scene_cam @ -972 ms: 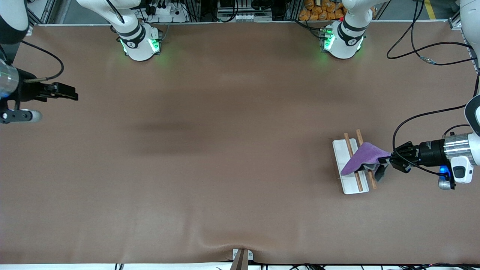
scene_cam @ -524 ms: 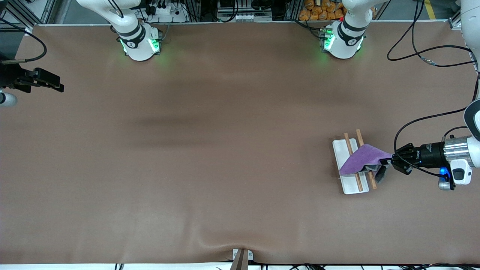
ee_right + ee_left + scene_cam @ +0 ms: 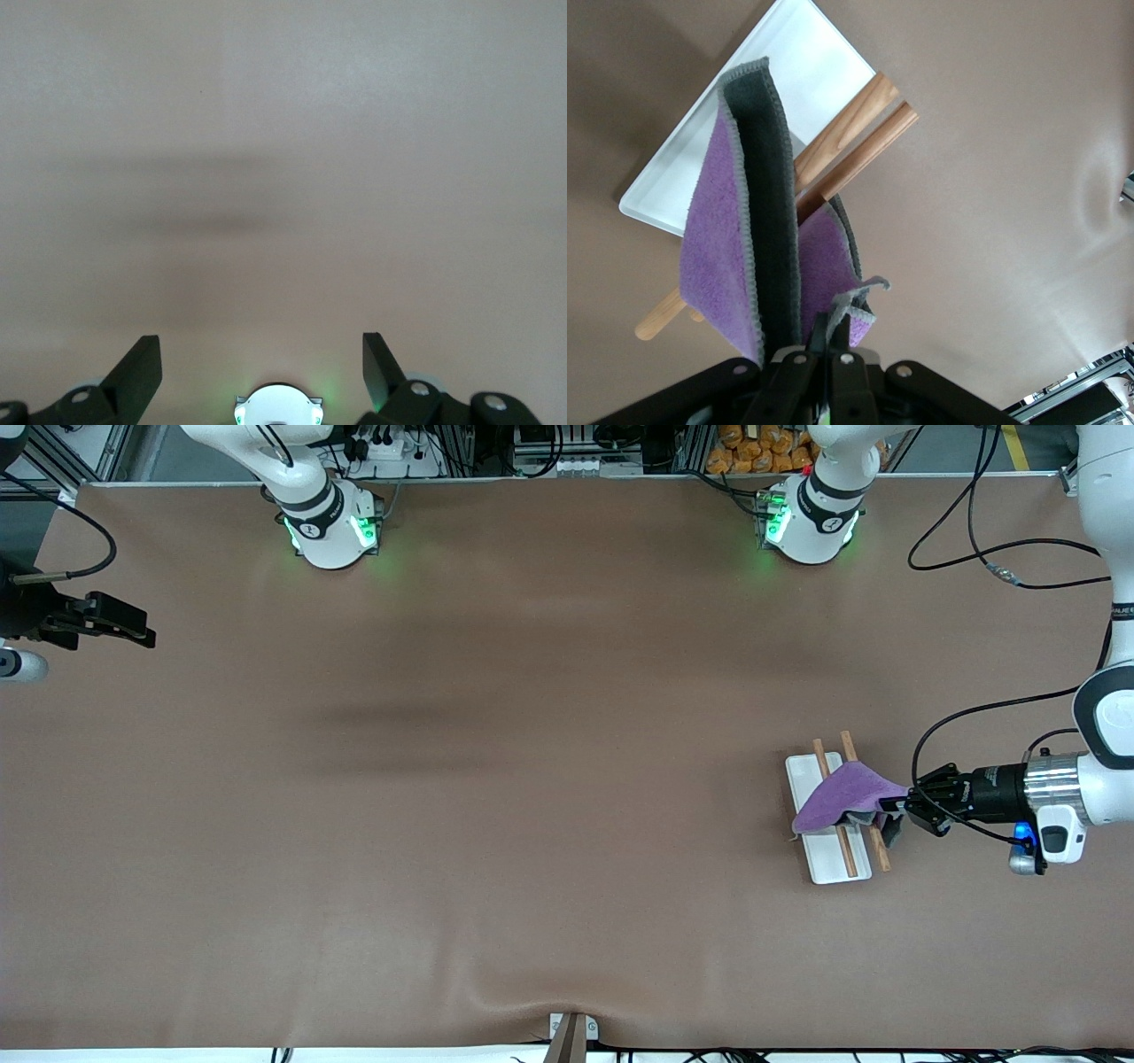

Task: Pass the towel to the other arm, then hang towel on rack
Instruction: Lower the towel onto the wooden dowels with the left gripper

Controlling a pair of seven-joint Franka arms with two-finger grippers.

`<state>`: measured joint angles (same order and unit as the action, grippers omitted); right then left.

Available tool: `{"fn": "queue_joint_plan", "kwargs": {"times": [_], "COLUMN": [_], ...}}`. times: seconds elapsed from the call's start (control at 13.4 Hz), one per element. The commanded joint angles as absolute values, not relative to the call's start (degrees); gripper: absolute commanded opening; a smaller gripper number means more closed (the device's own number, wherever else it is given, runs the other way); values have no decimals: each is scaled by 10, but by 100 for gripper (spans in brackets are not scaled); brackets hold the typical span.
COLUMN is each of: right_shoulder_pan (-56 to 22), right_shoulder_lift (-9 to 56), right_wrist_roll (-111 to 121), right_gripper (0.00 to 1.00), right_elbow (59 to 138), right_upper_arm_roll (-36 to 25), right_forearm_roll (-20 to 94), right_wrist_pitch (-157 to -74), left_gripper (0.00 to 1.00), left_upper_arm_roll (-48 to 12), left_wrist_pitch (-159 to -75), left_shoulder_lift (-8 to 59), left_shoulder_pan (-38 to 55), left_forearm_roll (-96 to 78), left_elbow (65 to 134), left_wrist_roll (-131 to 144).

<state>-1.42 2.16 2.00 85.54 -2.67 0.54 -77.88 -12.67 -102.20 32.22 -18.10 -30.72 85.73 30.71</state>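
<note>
Underneath, left wrist view shows towel (image 3: 713, 239) draping 2 rack (image 3: 833, 71) rods, grey-backed

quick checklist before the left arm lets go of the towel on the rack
1. Handover done: ok. The left end effector alone holds the towel.
2. Grip: ok. It is shut on a bunched towel corner.
3. Towel over the rack: ok. It lies across both rods.
4. Hang even on both sides: cannot tell. The held corner is lifted off the rods.
5. Right end effector out of the way: ok. It is open over the right arm's end of the table.
</note>
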Motion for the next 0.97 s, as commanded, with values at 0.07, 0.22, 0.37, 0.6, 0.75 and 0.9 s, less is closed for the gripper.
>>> {"fn": "queue_joint_plan", "kwargs": {"times": [0.07, 0.22, 0.37, 0.6, 0.75, 0.9], "right_shoulder_pan": [-19, -19, -20, -20, -20, -20], "right_shoulder_lift": [13, 14, 14, 15, 14, 14], "right_wrist_roll": [25, 25, 25, 25, 25, 25], "right_gripper": [100, 100, 100, 100, 100, 100], "right_elbow": [861, 861, 860, 860, 860, 860], "right_upper_arm_roll": [-29, -29, -29, -29, -28, -28], "right_forearm_roll": [5, 5, 6, 7, 8, 8], "right_wrist_pitch": [-787, -794, -798, -801, -802, -802], "left_gripper": [0, 0, 0, 0, 0, 0], "left_upper_arm_roll": [-129, -128, -128, -127, -127, -127], "left_wrist_pitch": [-1025, -1024, -1024, -1024, -1024, -1025], "left_shoulder_lift": [352, 353, 353, 354, 365, 372], "left_shoulder_pan": [-187, -188, -188, -188, -191, -191], "left_forearm_roll": [-297, -292, -289, -287, -269, -268], "left_elbow": [851, 850, 850, 845, 831, 818], "left_wrist_roll": [294, 294, 296, 295, 285, 280]}}
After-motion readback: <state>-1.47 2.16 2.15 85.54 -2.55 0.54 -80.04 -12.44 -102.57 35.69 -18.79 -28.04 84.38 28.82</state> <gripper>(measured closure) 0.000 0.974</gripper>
